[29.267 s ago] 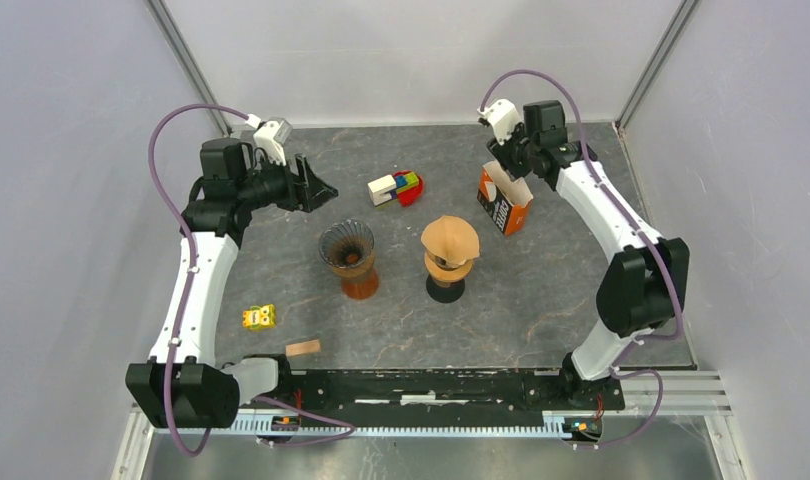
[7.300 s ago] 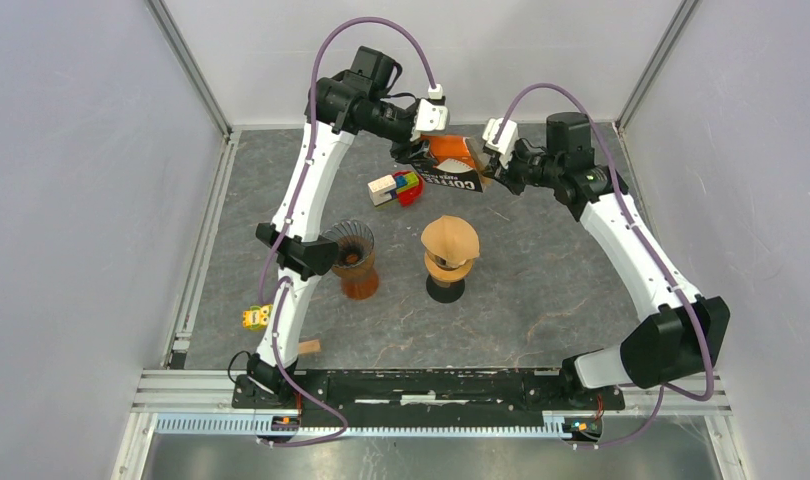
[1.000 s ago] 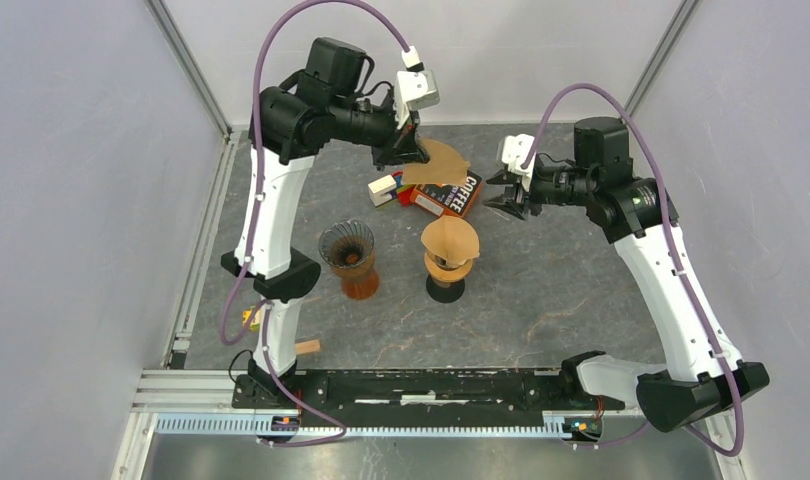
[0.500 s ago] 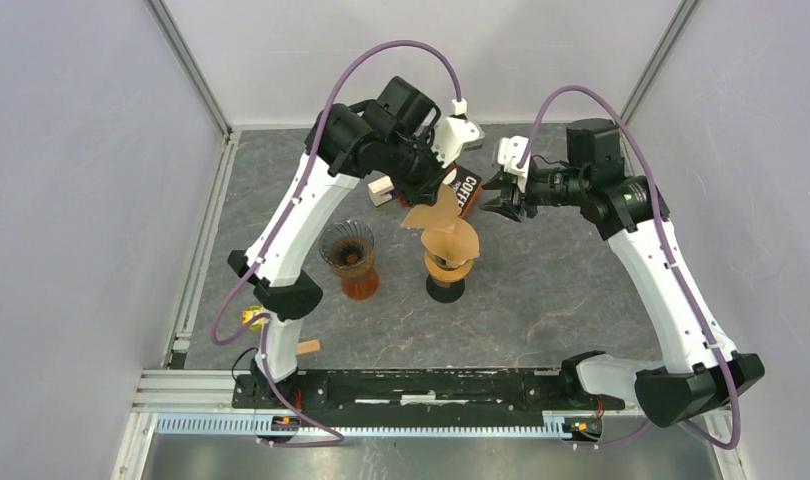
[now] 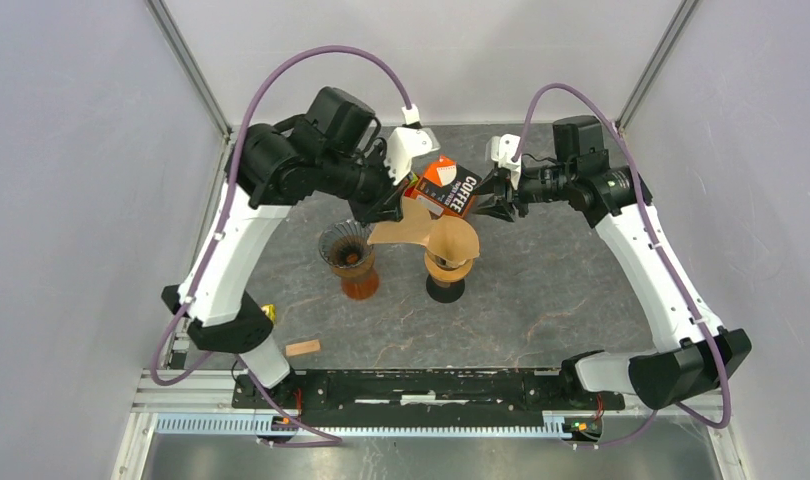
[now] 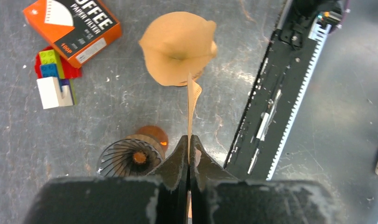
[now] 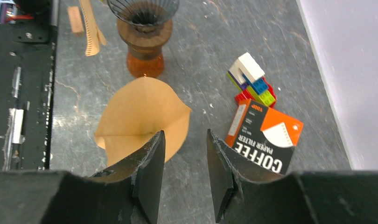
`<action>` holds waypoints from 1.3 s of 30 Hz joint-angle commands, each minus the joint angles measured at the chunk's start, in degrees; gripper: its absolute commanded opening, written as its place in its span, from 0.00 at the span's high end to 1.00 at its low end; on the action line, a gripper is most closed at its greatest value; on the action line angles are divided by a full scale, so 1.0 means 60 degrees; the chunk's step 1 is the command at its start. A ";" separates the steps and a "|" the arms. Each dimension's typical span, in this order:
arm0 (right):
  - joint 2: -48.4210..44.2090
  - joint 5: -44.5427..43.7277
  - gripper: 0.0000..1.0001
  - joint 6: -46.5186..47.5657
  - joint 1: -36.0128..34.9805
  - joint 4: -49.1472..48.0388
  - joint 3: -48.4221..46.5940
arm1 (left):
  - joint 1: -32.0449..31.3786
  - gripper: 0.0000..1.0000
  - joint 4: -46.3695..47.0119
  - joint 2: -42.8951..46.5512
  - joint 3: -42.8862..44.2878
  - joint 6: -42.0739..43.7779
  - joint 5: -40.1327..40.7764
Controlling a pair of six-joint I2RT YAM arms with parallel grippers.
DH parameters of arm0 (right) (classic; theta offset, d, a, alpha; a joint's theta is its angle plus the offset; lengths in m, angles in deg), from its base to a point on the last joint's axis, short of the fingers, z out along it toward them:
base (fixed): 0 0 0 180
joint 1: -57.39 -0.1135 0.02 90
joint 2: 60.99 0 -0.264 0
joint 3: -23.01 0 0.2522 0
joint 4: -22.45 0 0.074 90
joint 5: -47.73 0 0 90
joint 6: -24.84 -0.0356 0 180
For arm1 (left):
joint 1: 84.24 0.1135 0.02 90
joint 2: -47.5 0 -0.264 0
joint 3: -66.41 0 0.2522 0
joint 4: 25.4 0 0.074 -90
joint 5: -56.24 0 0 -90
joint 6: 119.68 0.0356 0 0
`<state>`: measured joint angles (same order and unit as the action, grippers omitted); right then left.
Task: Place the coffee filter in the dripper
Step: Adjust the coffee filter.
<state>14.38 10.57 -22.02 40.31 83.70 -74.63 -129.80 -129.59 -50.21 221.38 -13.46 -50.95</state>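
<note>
My left gripper (image 5: 392,211) is shut on a brown paper coffee filter (image 5: 405,231), which hangs flat in the air between two stands. In the left wrist view the coffee filter (image 6: 191,100) shows edge-on, pinched between the jaws of the left gripper (image 6: 189,139). The dripper (image 5: 346,248), a black ribbed cone on an amber base, stands empty just left of the held filter; the same dripper (image 6: 130,157) lies below and left of my fingers. My right gripper (image 5: 487,200) hovers open and empty, up and right of the second stand, and in its own view the right gripper (image 7: 185,133) holds nothing.
A second stand (image 5: 450,256) carries an opened brown filter cone (image 7: 141,116). The orange-and-black filter box (image 5: 447,184) lies behind it, with a toy-brick cluster (image 7: 250,79) beside it. A small wooden block (image 5: 302,348) lies near the front rail (image 5: 431,385).
My left arm has swung the filter from the back of the table toward the front, to between the two stands. The right gripper has shifted toward the front and its jaws have narrowed a little.
</note>
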 commanded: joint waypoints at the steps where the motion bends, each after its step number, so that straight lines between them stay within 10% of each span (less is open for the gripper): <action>1: 0.0020 0.1396 0.56 -0.0158 -0.0112 -0.0316 -0.0147 | 0.0006 0.98 0.0252 0.1127 -0.1123 0.0773 -0.1559; 8: -0.0532 0.1720 0.54 -0.0742 -0.1116 -0.1311 0.0713 | 0.0045 0.98 0.4450 0.4109 -0.6265 0.0403 -0.2127; 39: -0.0491 0.0861 0.66 0.1004 -0.2720 0.0497 0.1016 | 0.0884 0.98 0.5463 0.4873 -0.8344 0.1156 -0.3563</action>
<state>12.83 16.95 -20.49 24.23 81.58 -65.91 -124.71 -98.62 -21.18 170.85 -9.48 -71.37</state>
